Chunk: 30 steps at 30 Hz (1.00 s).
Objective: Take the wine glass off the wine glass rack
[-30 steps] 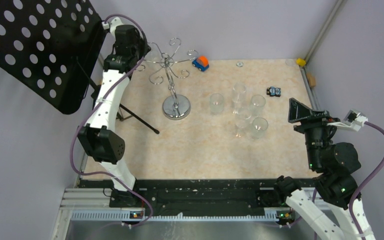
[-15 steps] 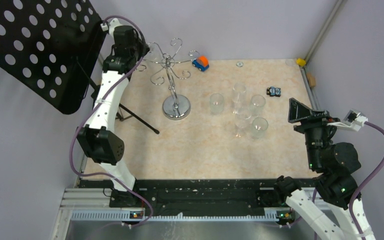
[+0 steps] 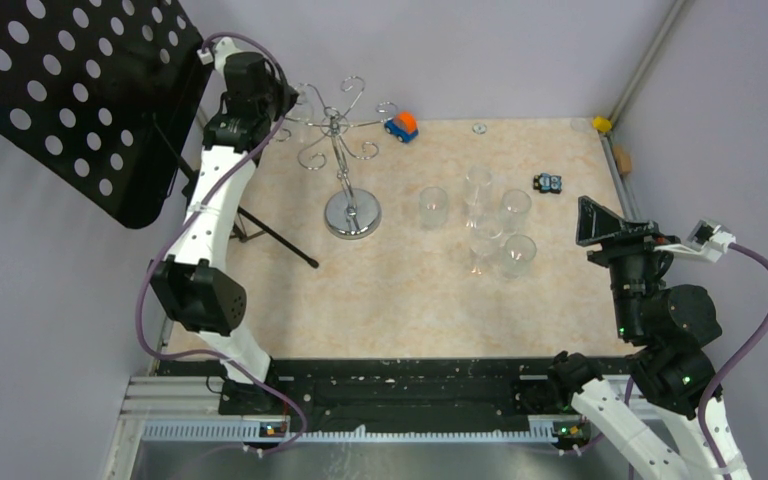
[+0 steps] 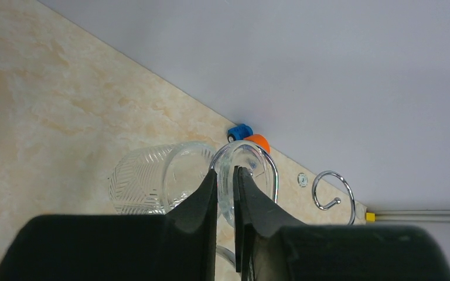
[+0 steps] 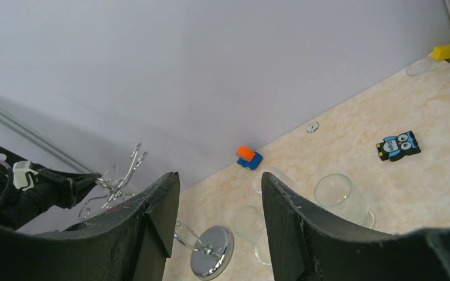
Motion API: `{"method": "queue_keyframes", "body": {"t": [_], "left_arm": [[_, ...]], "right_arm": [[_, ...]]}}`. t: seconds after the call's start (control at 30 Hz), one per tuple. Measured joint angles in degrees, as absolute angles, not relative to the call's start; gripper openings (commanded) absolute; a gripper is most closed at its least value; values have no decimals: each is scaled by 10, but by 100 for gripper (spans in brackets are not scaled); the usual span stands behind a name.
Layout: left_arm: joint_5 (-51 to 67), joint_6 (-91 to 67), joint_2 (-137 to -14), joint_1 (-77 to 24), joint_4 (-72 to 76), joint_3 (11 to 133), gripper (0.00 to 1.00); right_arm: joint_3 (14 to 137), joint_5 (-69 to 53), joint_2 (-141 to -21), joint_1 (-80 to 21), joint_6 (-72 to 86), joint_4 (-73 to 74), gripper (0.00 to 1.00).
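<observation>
The left gripper (image 4: 225, 172) was up at the back left of the table (image 3: 410, 310), reaching in among the curled top arms of the rack (image 3: 338, 130). Its jaws were drawn almost together, pinching the stem of the wine glass (image 4: 146, 181), with only a thin slit left between the black fingers (image 4: 202, 199). The wine glass hung on the rack. Its foot sat inside one chrome loop, and in the wrist view its patterned bowl stuck out to the left of the fingers. From above I could hardly pick the glass out against the gripper.

The rack's round base stood on the table, well to the left of a cluster of clear tumblers (image 3: 513, 210). A small blue and orange toy car (image 3: 401, 125) sat by the back wall, near the rack's top. A black music stand (image 3: 60, 90) stood off the table's left edge.

The right gripper (image 5: 218, 178) hung over the right side, well apart from the rack, its jaws about half open with nothing between them.
</observation>
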<state>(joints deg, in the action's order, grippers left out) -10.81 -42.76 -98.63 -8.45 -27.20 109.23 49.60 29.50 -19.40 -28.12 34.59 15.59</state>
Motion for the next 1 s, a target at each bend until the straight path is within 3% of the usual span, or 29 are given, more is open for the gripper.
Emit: {"method": "queue_keyframes", "body": {"t": [1.0], "left_arm": [[-102,-566,-874,-96,11,837,0]], "right_arm": [[496,296,-194,-281,345,156,55]]}}
